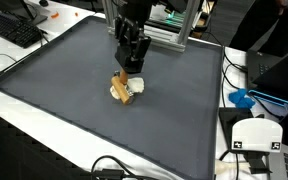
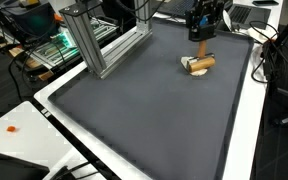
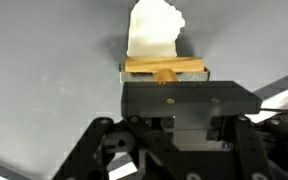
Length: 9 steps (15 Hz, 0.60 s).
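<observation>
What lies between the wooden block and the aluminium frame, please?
A white piece and then bare grey mat separate the wooden block from the aluminium frame, as an exterior view shows.

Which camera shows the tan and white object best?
The wrist view: the tan and white object fills the upper middle, close up, white part and tan bar distinct. In both exterior views the object is only a small, distant lump.
</observation>
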Tool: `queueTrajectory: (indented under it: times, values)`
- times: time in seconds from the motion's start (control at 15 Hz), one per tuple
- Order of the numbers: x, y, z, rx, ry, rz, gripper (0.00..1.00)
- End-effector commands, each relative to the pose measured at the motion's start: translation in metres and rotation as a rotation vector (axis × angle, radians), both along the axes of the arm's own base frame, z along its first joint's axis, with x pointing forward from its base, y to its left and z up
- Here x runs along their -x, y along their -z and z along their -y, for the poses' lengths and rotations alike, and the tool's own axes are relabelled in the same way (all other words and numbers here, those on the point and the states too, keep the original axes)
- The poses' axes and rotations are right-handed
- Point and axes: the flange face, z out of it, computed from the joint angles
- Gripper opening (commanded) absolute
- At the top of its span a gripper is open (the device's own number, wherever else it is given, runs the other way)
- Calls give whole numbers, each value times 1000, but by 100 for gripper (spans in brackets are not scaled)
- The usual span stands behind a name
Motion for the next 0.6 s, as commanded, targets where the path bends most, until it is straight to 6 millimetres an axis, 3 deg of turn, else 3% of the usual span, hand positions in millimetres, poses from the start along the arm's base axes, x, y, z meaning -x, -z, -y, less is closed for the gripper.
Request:
queueTrajectory:
  times: [0.0, 0.53]
  values:
    - [2, 32, 8, 21, -23, 5, 29]
    - [12, 33, 1, -15, -58, -74, 29]
